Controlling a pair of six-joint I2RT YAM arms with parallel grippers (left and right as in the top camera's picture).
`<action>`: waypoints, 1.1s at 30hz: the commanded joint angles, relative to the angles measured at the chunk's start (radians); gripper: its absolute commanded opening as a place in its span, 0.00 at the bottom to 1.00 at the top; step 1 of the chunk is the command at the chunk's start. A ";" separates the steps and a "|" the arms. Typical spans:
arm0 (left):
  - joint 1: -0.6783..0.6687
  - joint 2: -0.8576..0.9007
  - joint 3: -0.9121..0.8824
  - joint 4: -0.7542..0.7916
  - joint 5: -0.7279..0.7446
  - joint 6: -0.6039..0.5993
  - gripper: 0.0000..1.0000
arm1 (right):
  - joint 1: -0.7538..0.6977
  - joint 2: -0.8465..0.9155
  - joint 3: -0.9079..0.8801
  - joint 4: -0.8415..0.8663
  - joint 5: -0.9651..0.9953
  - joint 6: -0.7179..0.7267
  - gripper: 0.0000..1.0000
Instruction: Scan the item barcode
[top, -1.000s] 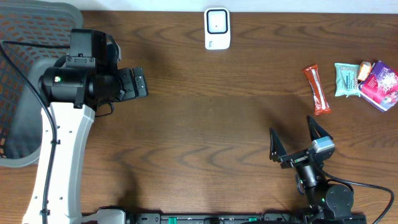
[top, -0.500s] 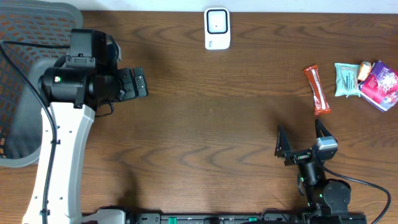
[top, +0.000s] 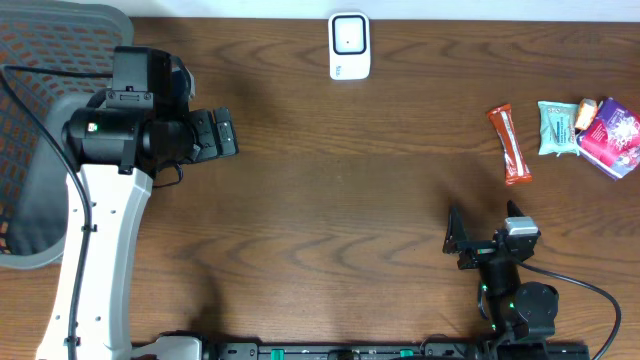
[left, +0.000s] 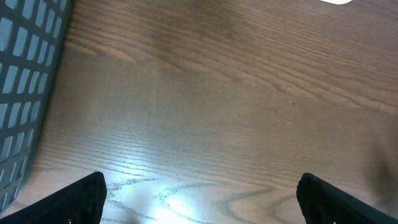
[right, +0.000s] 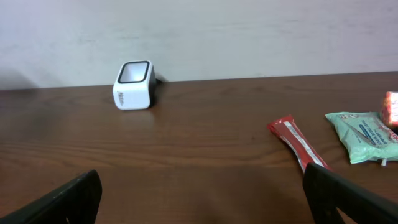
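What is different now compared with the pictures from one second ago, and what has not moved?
The right gripper turned from a slanted pose to face squarely toward the far edge of the table, and shifted slightly to its right. Its jaws stayed open and empty; nothing was grasped or released. The left gripper, the scanner and the snack packets kept their places.

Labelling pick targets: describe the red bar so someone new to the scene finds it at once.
On the dark brown wooden table, look to the far right edge of the overhead view, where small packets lie in a row. The long, thin red snack-bar wrapper is the leftmost, beside the squarish pale green packet; it alone is narrow and red.
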 joint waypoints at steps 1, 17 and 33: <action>0.003 0.003 0.005 -0.002 -0.006 0.003 0.98 | -0.009 -0.007 -0.002 -0.010 0.020 -0.020 0.99; 0.003 0.003 0.005 -0.002 -0.006 0.003 0.98 | -0.020 -0.006 -0.002 -0.010 0.020 -0.046 0.99; 0.003 0.003 0.005 -0.002 -0.006 0.002 0.98 | -0.020 -0.006 -0.002 -0.005 0.020 -0.046 0.99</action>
